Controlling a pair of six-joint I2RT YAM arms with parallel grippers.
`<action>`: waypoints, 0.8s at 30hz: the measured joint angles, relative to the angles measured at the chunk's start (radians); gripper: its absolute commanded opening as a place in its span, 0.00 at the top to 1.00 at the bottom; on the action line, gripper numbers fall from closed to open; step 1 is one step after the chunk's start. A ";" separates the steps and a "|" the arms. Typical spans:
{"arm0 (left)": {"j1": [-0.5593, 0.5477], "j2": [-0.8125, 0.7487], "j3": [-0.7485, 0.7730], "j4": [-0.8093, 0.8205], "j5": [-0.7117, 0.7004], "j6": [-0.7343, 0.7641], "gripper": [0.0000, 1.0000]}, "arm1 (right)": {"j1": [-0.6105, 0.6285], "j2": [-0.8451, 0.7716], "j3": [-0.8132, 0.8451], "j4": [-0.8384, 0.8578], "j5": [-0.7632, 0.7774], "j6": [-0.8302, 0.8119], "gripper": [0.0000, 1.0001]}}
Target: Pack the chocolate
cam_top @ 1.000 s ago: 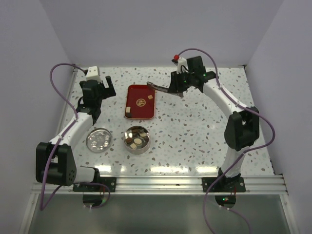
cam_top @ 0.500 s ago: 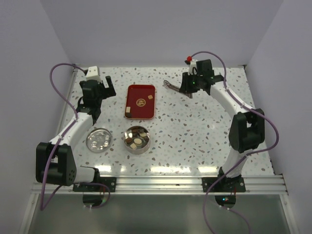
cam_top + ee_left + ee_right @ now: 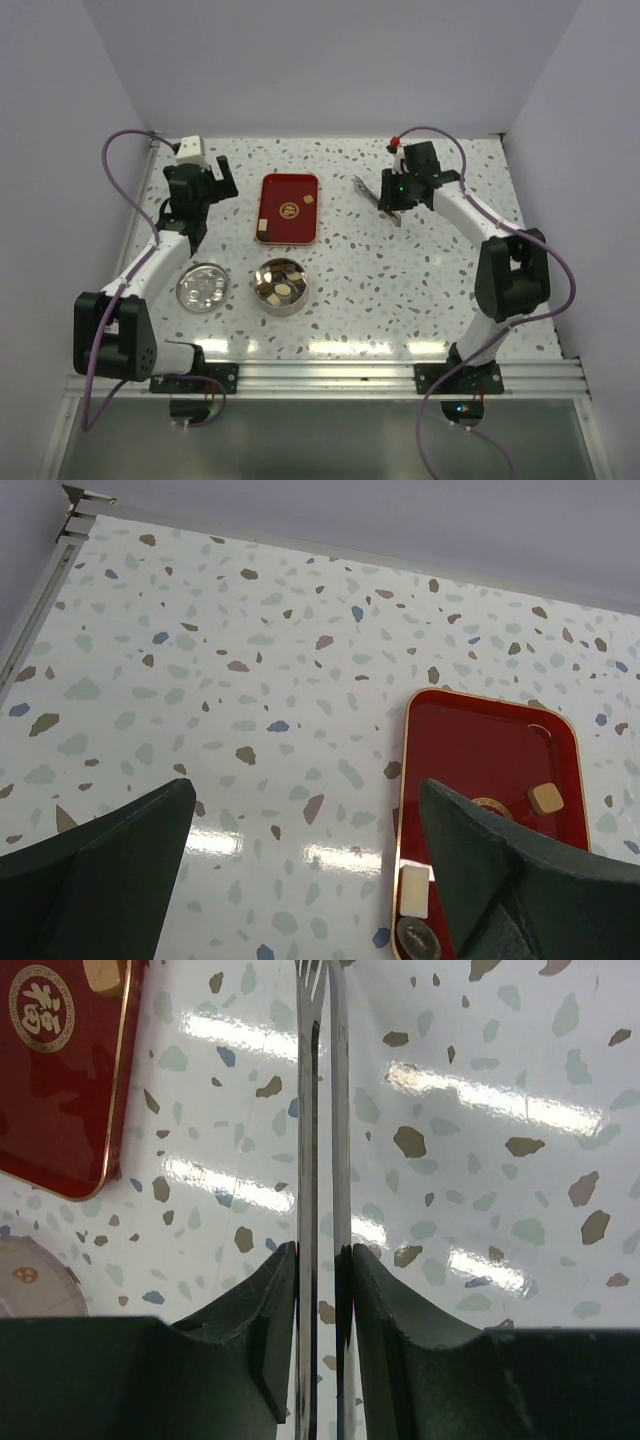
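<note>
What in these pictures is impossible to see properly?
Top view: chocolate pieces in the tin, too small to count.
Left wrist view: a finger of the left end effector hides the near end of the red tray; the bottom edge cuts it.
Right wrist view: the metal tongs run off the top edge.

A white tabletop (image 3: 400, 270) flecked with brown, grey and blue chips carried three things. A red rectangular tray with a thin gold rim (image 3: 285, 188) lay toward the far middle. Nearer, a round silver metal tin (image 3: 281, 308) stood open, and a shallow round silver lid (image 3: 203, 288) lay to its left.
</note>
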 measured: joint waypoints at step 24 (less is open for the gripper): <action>0.000 0.001 -0.014 0.002 0.013 -0.017 0.00 | 0.000 0.158 -0.012 0.019 -0.001 0.067 0.68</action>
